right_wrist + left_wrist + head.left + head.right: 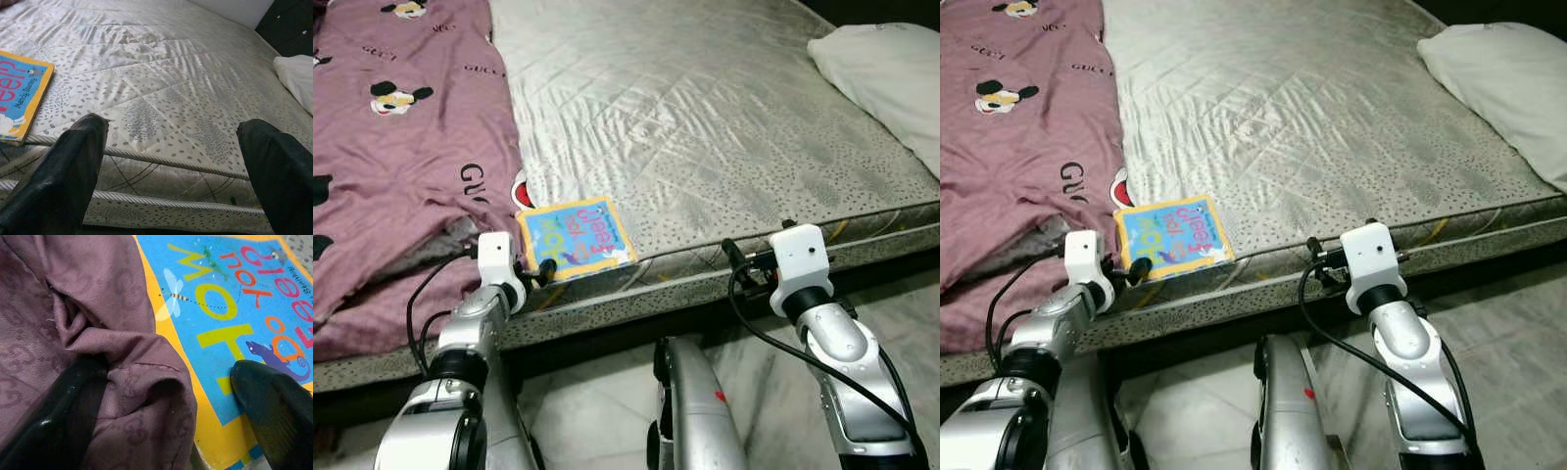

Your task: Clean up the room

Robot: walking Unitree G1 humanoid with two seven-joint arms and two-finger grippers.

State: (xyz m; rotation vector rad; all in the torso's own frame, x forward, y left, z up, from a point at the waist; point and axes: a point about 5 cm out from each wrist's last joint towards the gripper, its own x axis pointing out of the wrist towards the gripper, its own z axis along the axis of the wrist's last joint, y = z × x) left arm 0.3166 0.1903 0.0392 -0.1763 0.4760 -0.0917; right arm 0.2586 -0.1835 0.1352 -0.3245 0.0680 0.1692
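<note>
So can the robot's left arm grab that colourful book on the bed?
Probably yes. The left end effector is open right at the book, one finger already on its cover. The purple blanket bunches beside the other finger and might get pinched too.

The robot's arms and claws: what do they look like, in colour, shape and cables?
Both arms are silver, rounded metal segments with black joints. Each wrist ends in a white boxy block: left arm, right arm. A loose black cable loops along each arm to the wrist. The left claw and right claw each have two long, glossy black fingers with rounded tips.
</note>
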